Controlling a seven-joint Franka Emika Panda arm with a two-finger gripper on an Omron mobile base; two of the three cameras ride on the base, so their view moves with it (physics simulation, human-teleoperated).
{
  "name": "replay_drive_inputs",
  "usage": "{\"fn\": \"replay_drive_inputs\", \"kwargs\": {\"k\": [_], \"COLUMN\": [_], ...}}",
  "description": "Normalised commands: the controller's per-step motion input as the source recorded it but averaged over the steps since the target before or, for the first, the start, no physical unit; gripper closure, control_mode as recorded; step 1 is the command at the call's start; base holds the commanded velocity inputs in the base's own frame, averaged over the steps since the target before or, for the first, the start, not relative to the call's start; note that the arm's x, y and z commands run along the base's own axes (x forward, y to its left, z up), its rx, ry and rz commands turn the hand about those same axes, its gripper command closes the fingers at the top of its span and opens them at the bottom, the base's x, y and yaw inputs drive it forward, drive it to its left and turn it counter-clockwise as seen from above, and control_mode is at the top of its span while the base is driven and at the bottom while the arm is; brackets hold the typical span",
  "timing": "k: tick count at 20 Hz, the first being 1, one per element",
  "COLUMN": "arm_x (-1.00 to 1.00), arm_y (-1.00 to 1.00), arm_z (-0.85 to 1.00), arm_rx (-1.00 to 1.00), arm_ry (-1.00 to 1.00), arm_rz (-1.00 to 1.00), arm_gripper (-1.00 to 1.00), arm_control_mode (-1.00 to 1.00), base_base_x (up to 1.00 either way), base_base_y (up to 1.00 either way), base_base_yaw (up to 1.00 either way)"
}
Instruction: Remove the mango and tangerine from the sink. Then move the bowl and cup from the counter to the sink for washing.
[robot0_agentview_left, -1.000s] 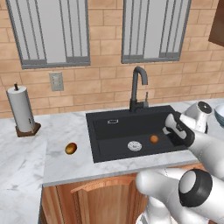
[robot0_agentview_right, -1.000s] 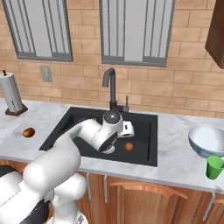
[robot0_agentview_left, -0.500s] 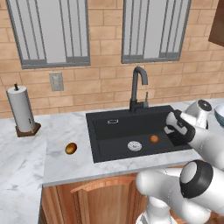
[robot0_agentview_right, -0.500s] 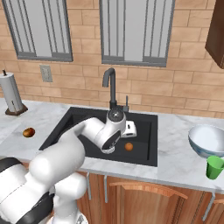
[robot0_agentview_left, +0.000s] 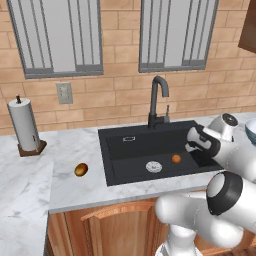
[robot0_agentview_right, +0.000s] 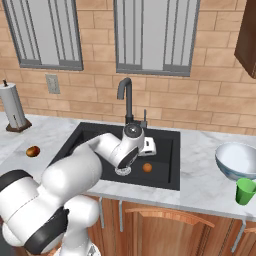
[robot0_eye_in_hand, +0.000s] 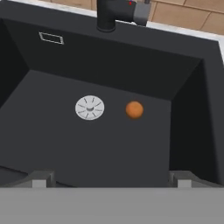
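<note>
Tangerine (robot0_eye_in_hand: 134, 110) mid-basin, clear of sink (robot0_eye_in_hand: 192, 87) walls

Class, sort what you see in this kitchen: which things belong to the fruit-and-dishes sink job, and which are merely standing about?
Job:
oval yellow-brown mango on the white marble counter
round orange tangerine in the black sink
pale glossy bowl
green cup
open gripper

Standing about:
paper towel roll
black gooseneck tap
wall socket
</note>
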Motion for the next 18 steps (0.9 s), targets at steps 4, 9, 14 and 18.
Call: {"fn": "replay_drive_inputs", "kwargs": {"k": [4, 9, 14, 18], "arm_x": [0.15, 0.14, 0.15, 0.14], "arm_y": [0.06, 0.02, 0.00, 0.00], "arm_z": [-0.10, -0.10, -0.09, -0.09], "arm_rx": [0.00, 0.00, 0.00, 0.00], "arm_ry": [0.01, 0.07, 0.05, 0.05], "arm_rz": [0.00, 0.00, 0.00, 0.00], "arm_gripper": [-1.00, -1.00, -1.00, -1.00], "arm_control_mode": [-1.00, -1.00, -1.00, -1.00], "base_base_x": [0.00, 0.00, 0.00, 0.00], "base_base_y": [0.00, 0.00, 0.00, 0.00], "base_base_yaw": [0.00, 0.00, 0.00, 0.00]}}
